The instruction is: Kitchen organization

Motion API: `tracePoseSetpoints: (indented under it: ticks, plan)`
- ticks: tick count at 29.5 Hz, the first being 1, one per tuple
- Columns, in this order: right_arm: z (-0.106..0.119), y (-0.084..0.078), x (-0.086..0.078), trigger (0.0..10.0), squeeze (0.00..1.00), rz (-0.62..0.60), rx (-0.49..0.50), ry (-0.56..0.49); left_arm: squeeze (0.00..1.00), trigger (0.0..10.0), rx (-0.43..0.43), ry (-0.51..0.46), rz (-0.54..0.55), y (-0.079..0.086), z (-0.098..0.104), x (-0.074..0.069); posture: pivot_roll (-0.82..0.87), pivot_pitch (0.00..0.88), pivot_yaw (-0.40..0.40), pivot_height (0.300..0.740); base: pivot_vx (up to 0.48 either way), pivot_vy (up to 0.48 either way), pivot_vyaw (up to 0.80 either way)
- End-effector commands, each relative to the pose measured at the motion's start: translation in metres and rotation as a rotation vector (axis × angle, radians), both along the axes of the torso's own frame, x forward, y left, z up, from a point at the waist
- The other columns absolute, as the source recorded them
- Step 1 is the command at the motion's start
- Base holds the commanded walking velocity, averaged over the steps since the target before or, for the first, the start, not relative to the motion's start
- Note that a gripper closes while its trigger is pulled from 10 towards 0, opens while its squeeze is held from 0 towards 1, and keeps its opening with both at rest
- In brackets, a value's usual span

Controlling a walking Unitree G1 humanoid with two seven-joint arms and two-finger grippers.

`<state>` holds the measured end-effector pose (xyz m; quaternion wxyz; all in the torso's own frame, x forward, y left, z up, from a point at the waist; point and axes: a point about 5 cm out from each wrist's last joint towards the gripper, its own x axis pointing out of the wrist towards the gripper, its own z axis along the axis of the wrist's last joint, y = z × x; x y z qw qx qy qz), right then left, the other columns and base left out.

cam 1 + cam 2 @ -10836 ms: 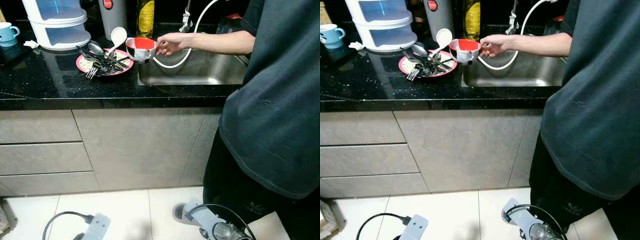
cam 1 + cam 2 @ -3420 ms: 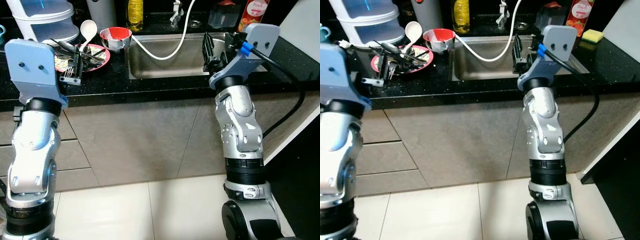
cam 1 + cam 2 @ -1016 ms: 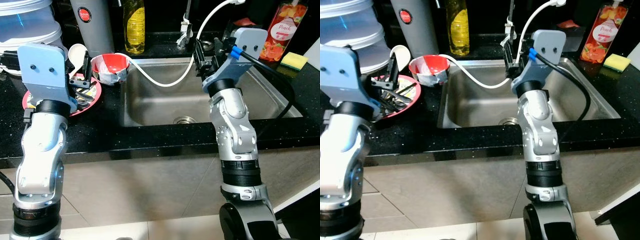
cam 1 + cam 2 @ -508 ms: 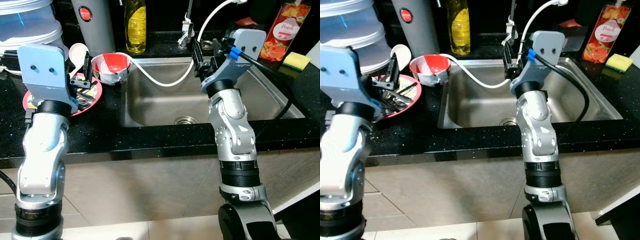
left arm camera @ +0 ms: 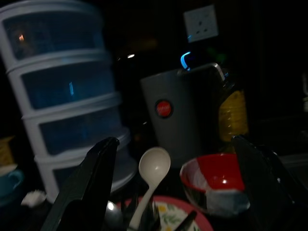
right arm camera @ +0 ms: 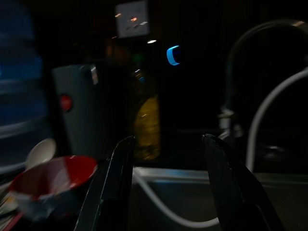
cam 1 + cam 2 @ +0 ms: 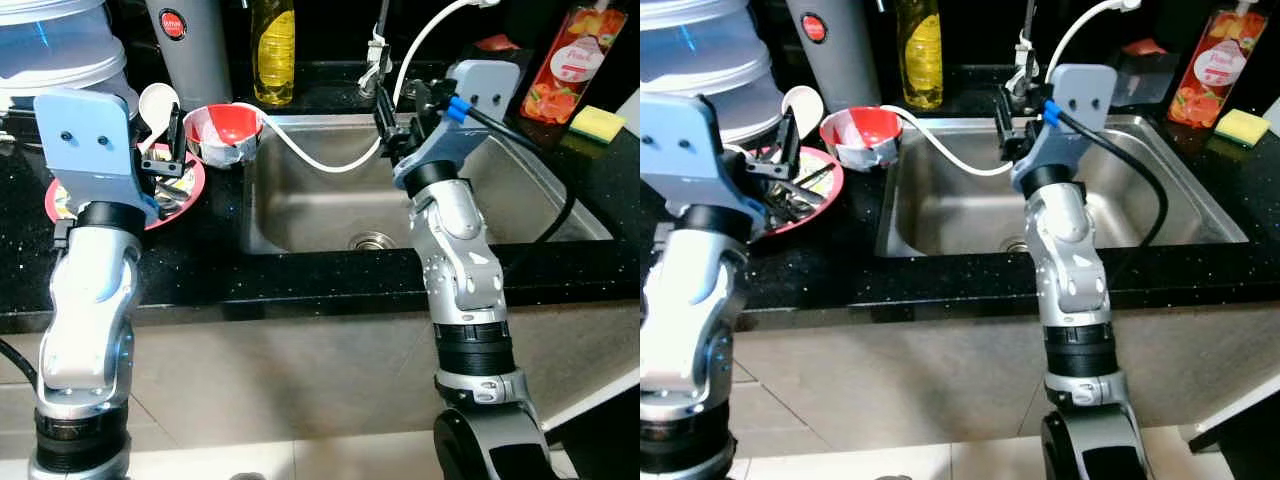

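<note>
Grippers spread — left gripper (image 5: 178, 192) over round red plate (image 7: 190, 180), right gripper (image 6: 168, 187) above steel sink (image 7: 310, 215).

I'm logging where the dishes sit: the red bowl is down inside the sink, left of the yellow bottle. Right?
Not inside the sink. The left eye view shows the red bowl standing on the black counter beside the sink, left of the yellow bottle.

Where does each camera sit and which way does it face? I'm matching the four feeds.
Eye views: on the head, looking down at the sink and counter; both arms show.
Left wrist view: on the left arm, along the open left gripper, facing the bowl and spoon.
Right wrist view: on the right arm, along the open right gripper, facing the hose.
Shared: bowl, oil bottle.
</note>
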<state>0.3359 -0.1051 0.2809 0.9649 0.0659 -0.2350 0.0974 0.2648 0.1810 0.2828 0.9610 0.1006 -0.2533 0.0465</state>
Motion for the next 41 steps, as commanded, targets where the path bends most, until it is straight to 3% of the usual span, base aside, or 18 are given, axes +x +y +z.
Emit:
tracePoseSetpoints:
  ticks: [1, 7, 36, 38, 41]
  plan:
    - [-0.005, -0.004, 0.001, 10.0, 0.00, -0.007, -0.001, 0.025, 0.00, 10.0, -0.015, -0.001, -0.006, -0.003, -0.001, 0.000, 0.18, 0.000, -0.014, 0.740, 0.000, -0.439, 0.00]
    - [-0.006, -0.003, 0.002, 10.0, 0.00, -0.006, 0.003, 0.029, 0.00, 10.0, -0.019, -0.004, -0.011, -0.003, -0.001, 0.001, 0.18, 0.000, -0.015, 0.740, 0.000, -0.364, 0.00]
    - [-0.007, -0.001, 0.002, 10.0, 0.00, 0.009, -0.001, 0.030, 0.00, 10.0, -0.056, 0.004, -0.024, -0.005, -0.002, 0.000, 0.18, 0.000, -0.019, 0.740, 0.000, 0.000, 0.00]
    - [-0.007, -0.002, 0.002, 10.0, 0.00, 0.007, -0.001, 0.031, 0.00, 10.0, -0.056, 0.021, -0.013, -0.004, -0.005, 0.000, 0.19, 0.000, -0.019, 0.740, 0.000, 0.000, 0.00]
    - [-0.006, -0.005, 0.004, 10.0, 0.00, -0.012, -0.006, 0.027, 0.00, 10.0, -0.039, 0.159, 0.067, 0.007, -0.023, 0.008, 0.19, 0.000, -0.017, 0.740, 0.000, 0.000, 0.00]
